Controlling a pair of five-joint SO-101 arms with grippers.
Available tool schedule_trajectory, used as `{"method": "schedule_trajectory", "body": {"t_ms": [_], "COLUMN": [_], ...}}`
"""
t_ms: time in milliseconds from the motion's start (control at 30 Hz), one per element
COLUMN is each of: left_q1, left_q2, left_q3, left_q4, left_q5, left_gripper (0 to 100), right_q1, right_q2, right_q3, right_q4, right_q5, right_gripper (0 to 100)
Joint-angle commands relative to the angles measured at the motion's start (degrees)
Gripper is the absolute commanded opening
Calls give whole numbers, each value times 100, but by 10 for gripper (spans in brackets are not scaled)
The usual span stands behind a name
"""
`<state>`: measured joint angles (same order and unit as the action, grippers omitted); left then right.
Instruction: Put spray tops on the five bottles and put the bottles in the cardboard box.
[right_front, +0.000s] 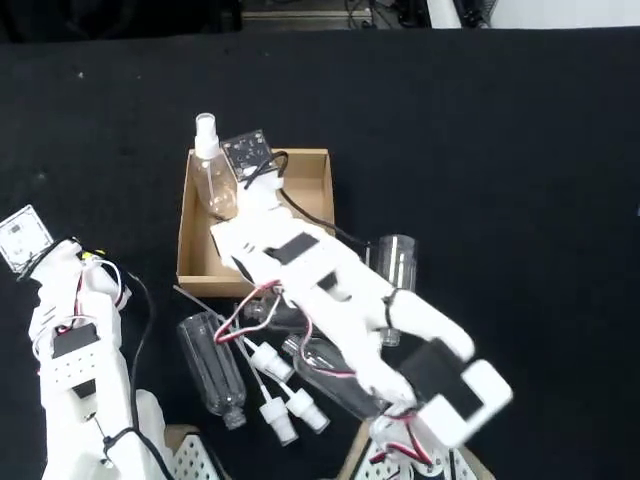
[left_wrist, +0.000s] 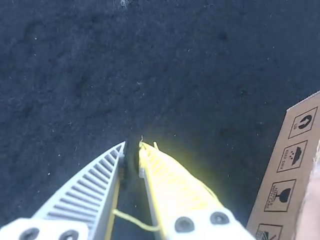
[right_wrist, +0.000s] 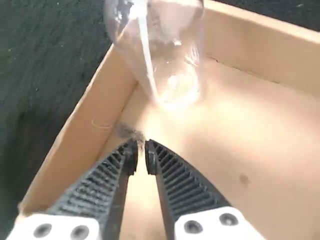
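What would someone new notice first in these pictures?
The white right arm lies stretched across the cardboard box, its gripper shut and empty beside a clear bottle with a spray top standing in the box's far corner. Near the arms' bases, uncapped bottles and loose spray tops lie on the black table.

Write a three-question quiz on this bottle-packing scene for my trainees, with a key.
1. True or false: the clear plastic bottle with a white spray top stands upright in a corner of the brown cardboard box.
2. Pick one. The right pincer is: A) shut and empty, inside the box; B) shut on a bottle; C) wide open above the table.
3. Short answer: on what surface do the loose white plastic spray tops lie?

Key: 1 true; 2 A; 3 the black table, outside the box.
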<state>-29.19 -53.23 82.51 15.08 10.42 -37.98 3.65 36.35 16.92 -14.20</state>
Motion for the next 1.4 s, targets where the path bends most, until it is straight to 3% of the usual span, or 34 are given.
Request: {"method": "schedule_trajectory", "body": {"t_ms": [0, 600, 1367], "left_q1": [-48, -40, -40], "left_q2": [-79, -79, -79], "left_q3": [-48, -48, -48], "left_q4": [-141, -141, -141], "left_q5": [44, 44, 26], "left_gripper": [30, 30, 30], "right_q1": [9, 211, 334], "right_q2": [180, 1068, 1402], "right_q3": [-418, -418, -752], "right_q4": [-589, -2136, -2092], "right_q5": [-18, -9, -18], "right_gripper": [11, 11, 15]}}
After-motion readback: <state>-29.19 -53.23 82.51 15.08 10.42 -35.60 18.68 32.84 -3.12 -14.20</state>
